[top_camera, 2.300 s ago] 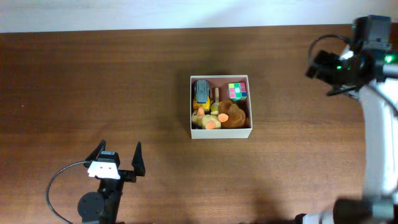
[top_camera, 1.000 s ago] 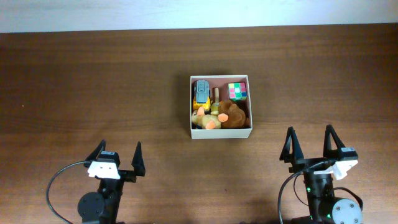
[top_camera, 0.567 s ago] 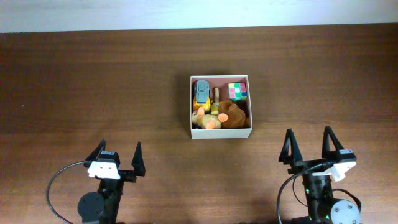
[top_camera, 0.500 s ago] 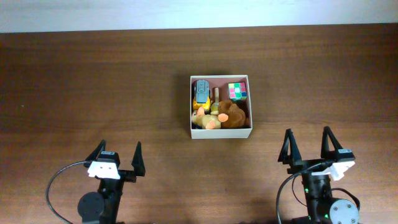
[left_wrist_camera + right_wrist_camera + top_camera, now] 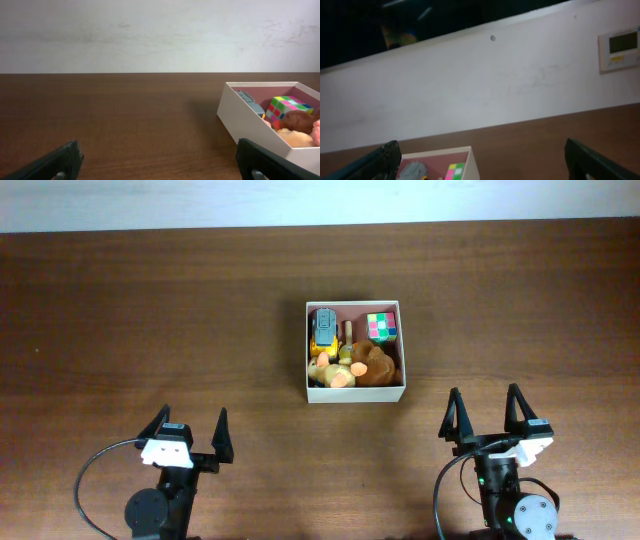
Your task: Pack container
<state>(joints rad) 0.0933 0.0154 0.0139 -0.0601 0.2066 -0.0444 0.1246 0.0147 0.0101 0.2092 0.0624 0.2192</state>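
Note:
The container (image 5: 354, 394), a white-walled square box with a pinkish inside, sits mid-table. It holds a colour cube (image 5: 381, 327), a grey and yellow toy car (image 5: 323, 328), a brown plush (image 5: 374, 364) and a yellow toy with orange parts (image 5: 334, 372). My left gripper (image 5: 190, 432) is open and empty near the front left edge. My right gripper (image 5: 484, 412) is open and empty near the front right. The left wrist view shows the container (image 5: 245, 120) at the right. The right wrist view shows its far rim (image 5: 440, 151) at the bottom left.
The brown wooden table (image 5: 150, 310) runs to a white wall at the back. A white wall panel (image 5: 619, 48) hangs at the right in the right wrist view.
My right arm came down from the far right to the front right of the table, gripper open. Since then it has shifted slightly left. The left arm has not moved.

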